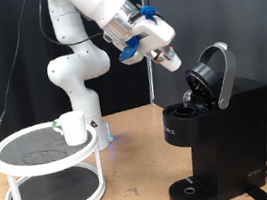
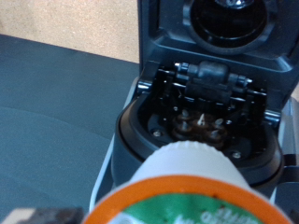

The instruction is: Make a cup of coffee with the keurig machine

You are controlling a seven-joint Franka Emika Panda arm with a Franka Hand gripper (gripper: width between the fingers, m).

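A: Where is the gripper (image 1: 171,59) sitting right now?

B: It is hanging in the air above the keurig machine (image 1: 214,133), just toward the exterior view's left of the raised lid (image 1: 215,73). The jaws are pinching a small white pod (image 1: 172,60), which is showing at the fingertips.

A: Is the wrist view showing the same thing?

B: Yes. The pod (image 2: 187,191) is filling the near part of that view, white-walled with an orange rim, and beyond it the open brew chamber (image 2: 199,126) is lying exposed, dark and round.

A: So the lid is standing open?

B: It is tilting up and back, with its silver handle arching over the top.

A: And the cup (image 1: 73,127)?

B: It is standing upright on the upper tier of the white two-tier round stand (image 1: 51,171), at the exterior view's left, well apart from the machine. Both the stand and the machine are resting on the bench (image 1: 136,185).
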